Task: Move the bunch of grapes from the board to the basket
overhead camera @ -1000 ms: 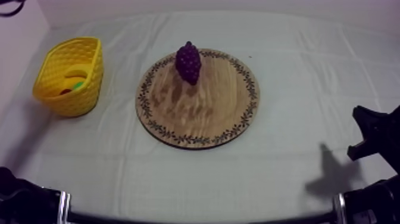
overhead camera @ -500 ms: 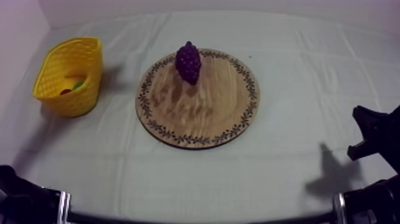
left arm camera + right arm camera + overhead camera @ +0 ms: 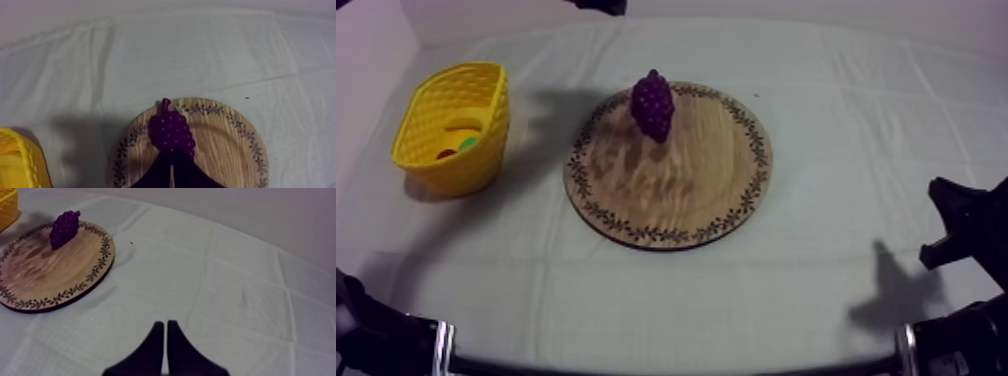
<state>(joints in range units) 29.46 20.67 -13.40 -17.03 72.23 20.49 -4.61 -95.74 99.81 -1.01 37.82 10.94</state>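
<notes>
A purple bunch of grapes (image 3: 652, 103) stands on the far left part of the round wooden board (image 3: 681, 190). The yellow basket (image 3: 428, 110) sits at the table's left. In the left wrist view my left gripper (image 3: 171, 159) hovers just short of the grapes (image 3: 172, 131); its fingers lie together as a narrow wedge, shut on nothing. A dark part of that arm (image 3: 598, 5) shows at the far edge of the table. My right gripper (image 3: 165, 330) is shut and empty over bare cloth, well to the right of the board (image 3: 50, 273).
Inside the basket lie a yellow fruit and small red and green pieces (image 3: 458, 143). The right arm (image 3: 961, 225) rests low at the table's right edge. A shadow falls on the cloth between basket and board.
My left arm has moved right along the far side, from above the basket to behind the board. Its shadow has shifted from the basket towards the board. Grapes and right arm are unmoved.
</notes>
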